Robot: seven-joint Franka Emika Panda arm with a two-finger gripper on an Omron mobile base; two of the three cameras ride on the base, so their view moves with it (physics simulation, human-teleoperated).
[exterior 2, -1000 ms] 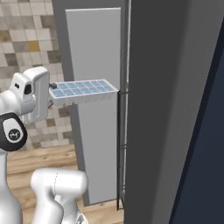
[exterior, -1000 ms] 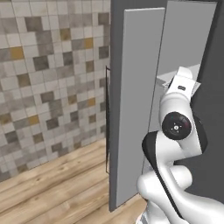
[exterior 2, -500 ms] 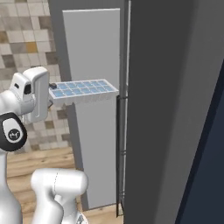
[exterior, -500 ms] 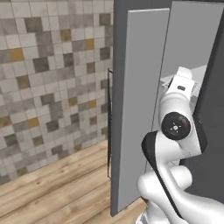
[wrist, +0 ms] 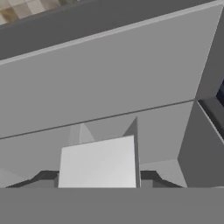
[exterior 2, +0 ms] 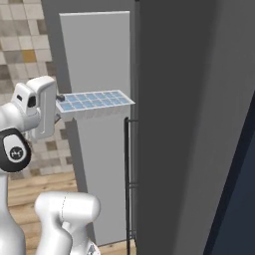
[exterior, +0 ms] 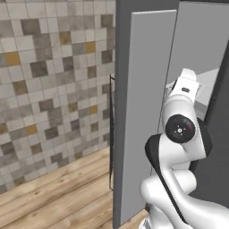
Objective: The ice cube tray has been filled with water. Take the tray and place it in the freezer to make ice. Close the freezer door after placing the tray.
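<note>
Up at the tall dark grey freezer (exterior 2: 199, 124), its flat grey freezer door (exterior 2: 99, 74) is swung wide so the arm can get in. Gripper (exterior 2: 60, 99) is clamped on one short end of the small white ice cube tray (exterior 2: 94, 103), level, probably so the pale blue water (exterior 2: 89, 99) doesn't spill.

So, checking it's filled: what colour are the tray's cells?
Pale blue in the ice cube tray, clearest in right base view.

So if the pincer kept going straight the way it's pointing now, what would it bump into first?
Probably the back wall, soon. The pincer holds the tray out level and points into the open freezer. The tray's far end would likely reach the pale back wall first, though depth is hard to judge.
</note>
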